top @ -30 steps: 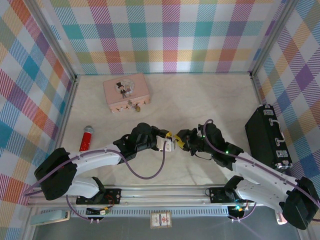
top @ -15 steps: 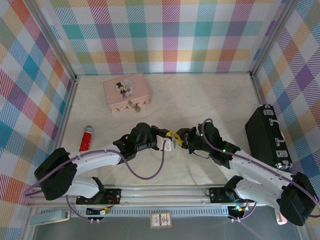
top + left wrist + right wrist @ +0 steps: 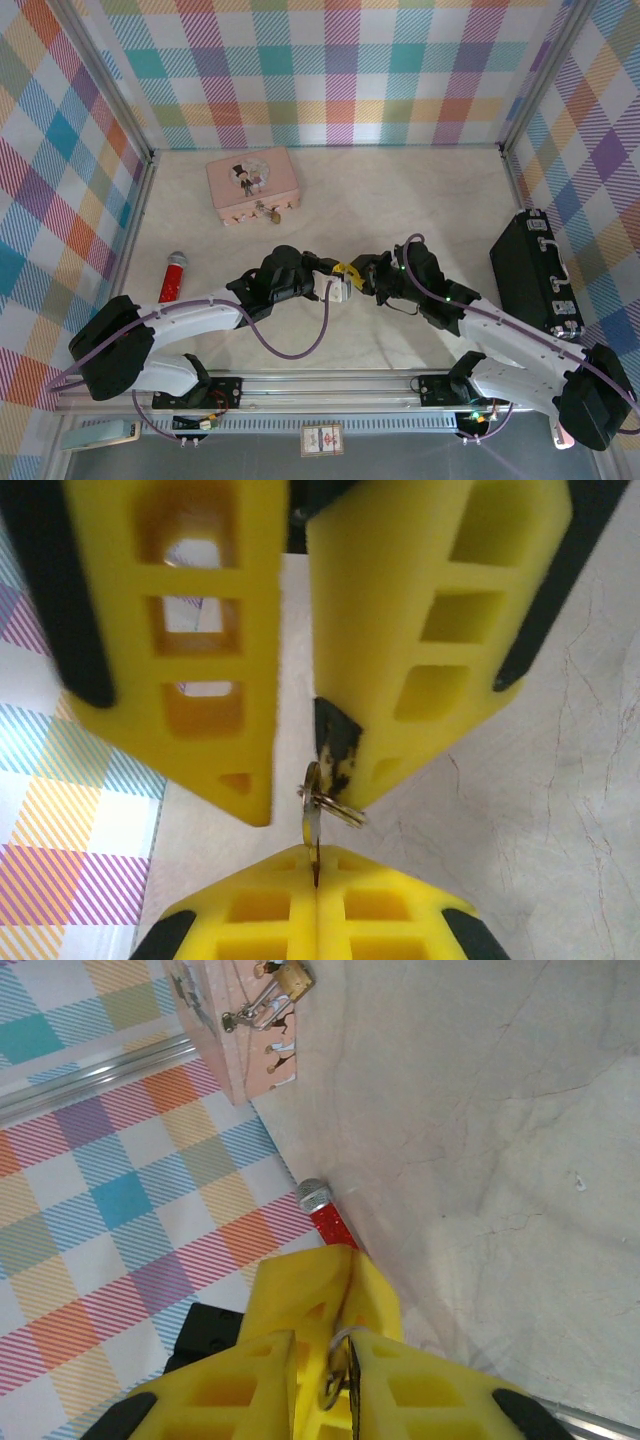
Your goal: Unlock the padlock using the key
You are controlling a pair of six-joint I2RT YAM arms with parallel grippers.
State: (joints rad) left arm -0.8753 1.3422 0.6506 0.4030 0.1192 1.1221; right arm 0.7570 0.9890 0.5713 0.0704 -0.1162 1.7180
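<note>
The key (image 3: 313,825) is a thin metal blade with a small ring. My left gripper (image 3: 316,865) is shut on the blade, mid-table (image 3: 338,280). My right gripper (image 3: 358,275) meets it tip to tip. Its fingers (image 3: 430,680) stand a little apart around the key's ring end (image 3: 340,1375), and one finger touches the ring. The brass padlock (image 3: 290,978) hangs on the clasp of the pink case (image 3: 252,183) at the back left, far from both grippers; in the top view the padlock (image 3: 277,212) is a small speck at the case's front edge.
A red microphone-like stick (image 3: 172,277) lies by the left wall and is also in the right wrist view (image 3: 330,1222). A black case (image 3: 535,275) stands against the right wall. Bare marble table (image 3: 400,200) lies between the grippers and the pink case.
My right gripper has slid a little left, up to the left gripper's tips. The left gripper has held still with the key.
</note>
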